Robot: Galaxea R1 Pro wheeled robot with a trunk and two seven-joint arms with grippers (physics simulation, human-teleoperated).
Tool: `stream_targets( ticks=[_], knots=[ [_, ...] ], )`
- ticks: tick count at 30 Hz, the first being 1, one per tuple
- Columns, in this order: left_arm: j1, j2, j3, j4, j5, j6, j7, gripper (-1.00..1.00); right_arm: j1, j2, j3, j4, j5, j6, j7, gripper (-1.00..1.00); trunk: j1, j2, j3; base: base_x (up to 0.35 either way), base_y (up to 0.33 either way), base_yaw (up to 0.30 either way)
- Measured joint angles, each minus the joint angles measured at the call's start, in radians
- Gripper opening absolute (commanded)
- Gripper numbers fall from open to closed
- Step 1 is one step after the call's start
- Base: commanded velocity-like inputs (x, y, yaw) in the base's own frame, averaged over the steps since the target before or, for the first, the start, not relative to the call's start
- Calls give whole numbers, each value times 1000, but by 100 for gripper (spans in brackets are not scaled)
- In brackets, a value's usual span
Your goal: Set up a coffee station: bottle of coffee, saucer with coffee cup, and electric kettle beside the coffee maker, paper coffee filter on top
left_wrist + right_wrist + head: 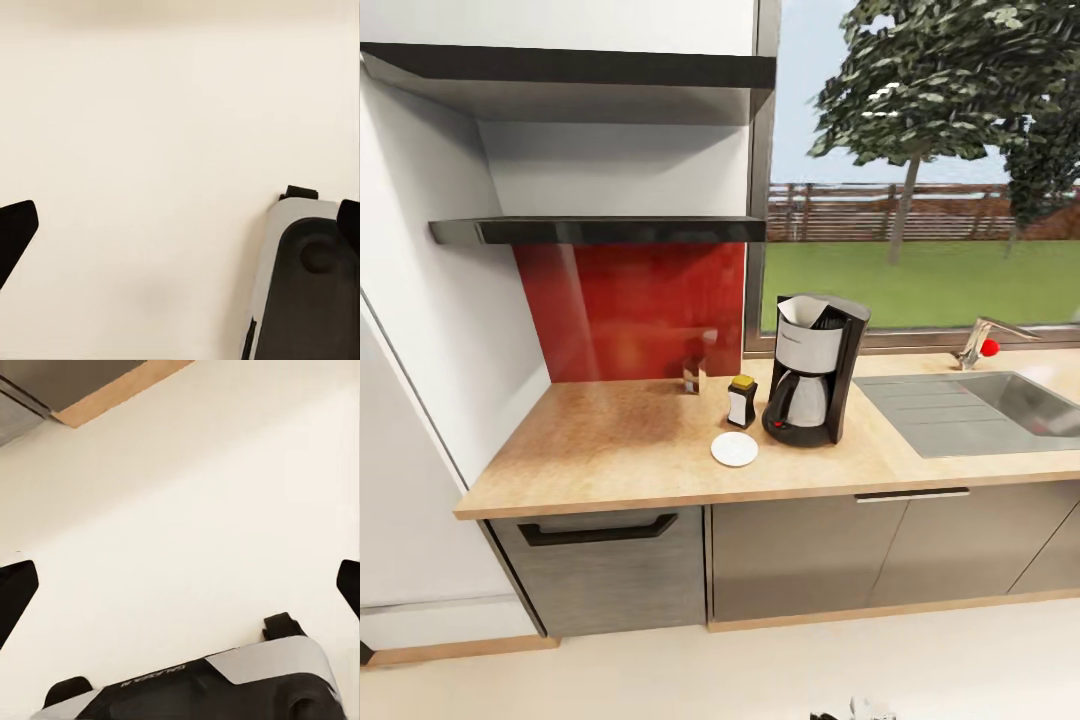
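1. The saucer [734, 449] lies bare on the kitchen countertop [610, 440], just near-left of the coffee maker [813, 370]; the bottle of coffee [741, 401] stands beside it.
2. Both arms hang low over pale floor, well short of the counter; left gripper [180, 225] and right gripper [180, 589] have fingertips spread apart, empty.
3. Cup and kettle aren't visible; something white, probably the filter, sits atop the machine.

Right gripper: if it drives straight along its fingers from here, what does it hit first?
Most likely the pale floor. The right gripper is open and empty, nothing between its fingertips and the floor. The robot's own base sits at the frame edge, probably off that line; depth is unclear.
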Motion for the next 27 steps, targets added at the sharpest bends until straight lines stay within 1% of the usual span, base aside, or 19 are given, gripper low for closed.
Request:
stream_targets(
  ticks=[1, 2, 3, 4, 5, 7, 8, 11, 15, 16, 22, 27],
  knots=[
    [-1, -3, -4, -4, -12, -1, 0, 100, 0, -2, 18, 7, 59, -15, 5, 100, 0, 0, 0, 0, 0, 0],
    [-1, -4, -6, -6, -18, -1, 0, 100, 0, -2, 28, 10, 93, -23, 6, 100, 0, 0, 0, 0, 0, 0],
    [-2, -6, -9, -12, -31, -3, 0, 100, 0, -4, 46, 15, 193, -46, 8, 100, 0, 0, 0, 0, 0, 0],
    [-6, -7, -10, -17, -38, -6, -1, 100, 0, -4, 53, 17, 259, -58, 9, 100, 0, 0, 0, 0, 0, 0],
    [-8, -8, -10, -20, -40, -10, -1, 100, 0, -4, 56, 18, 290, -63, 9, 100, 0, 0, 0, 0, 0, 0],
    [-13, -9, -12, -25, -52, -44, -2, 100, 0, -5, 63, 19, 382, -74, 10, 100, 0, 0, 0, 0, 0, 0],
    [-14, -8, -12, -24, -55, -59, -2, 100, 1, -5, 64, 20, 400, -76, 10, 100, 0, 0, 0, 0, 0, 0],
    [-16, -7, -13, -20, -59, -85, -2, 100, 2, -6, 65, 21, 423, -79, 12, 100, 0, 0, 0, 0, 0, 0],
    [-15, -3, -16, -15, -59, -93, -2, 100, 2, -5, 65, 21, 429, -79, 9, 100, 0, 0, 0, 0, 0, 0],
    [-15, -1, -16, -14, -60, -93, -2, 100, 13, -5, 65, 21, 430, -78, 11, 100, 0, 0, 0, 0, 0, 0],
    [-14, 0, -17, -14, -60, -93, -2, 100, 23, -4, 65, 19, 426, -78, 9, 100, 0, 0, 0, 0, 0, -16],
    [-14, 1, -15, -13, -58, -95, -1, 100, 23, -6, 62, 18, 409, -77, 11, 100, 0, 0, 0, 0, 0, -226]
  ],
)
